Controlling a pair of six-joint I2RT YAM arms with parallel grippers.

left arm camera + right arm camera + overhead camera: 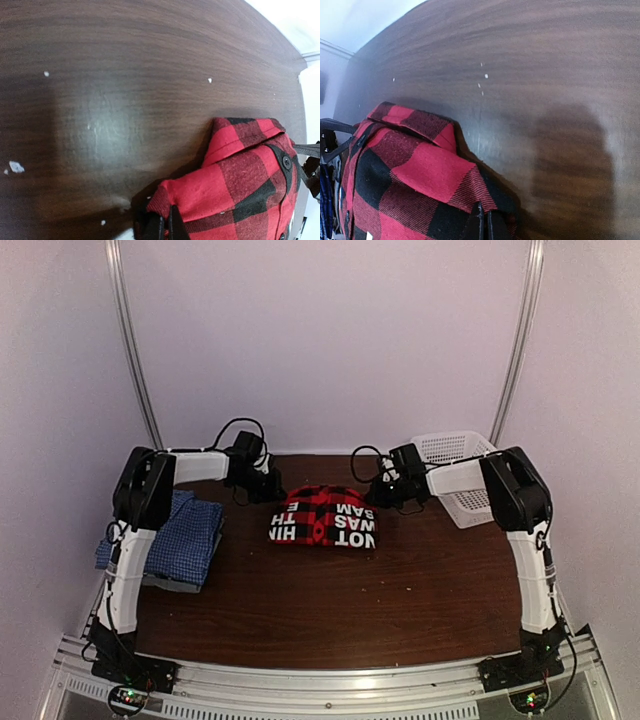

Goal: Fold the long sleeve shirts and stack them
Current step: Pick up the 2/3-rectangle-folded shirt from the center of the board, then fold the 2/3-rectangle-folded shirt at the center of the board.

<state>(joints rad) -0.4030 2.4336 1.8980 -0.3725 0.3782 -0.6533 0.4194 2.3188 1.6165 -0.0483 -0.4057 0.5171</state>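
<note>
A red-and-black plaid shirt point(322, 516) lies folded in the middle of the table's far half, white lettering showing on its near side. My left gripper point(268, 486) is shut on its far left corner, and the left wrist view shows the red cloth point(235, 185) pinched between the fingers point(159, 227). At the far right corner my right gripper point(384, 488) is shut on the plaid cloth point(415, 175), its fingers point(482, 225) closed over the edge. A folded blue checked shirt point(182, 536) rests on a grey one point(178, 583) at the table's left edge.
A white mesh basket point(462, 476) stands at the back right corner, close behind the right arm. Dark wood table point(400, 590) stretches bare toward the near edge. White walls and metal rails enclose the back.
</note>
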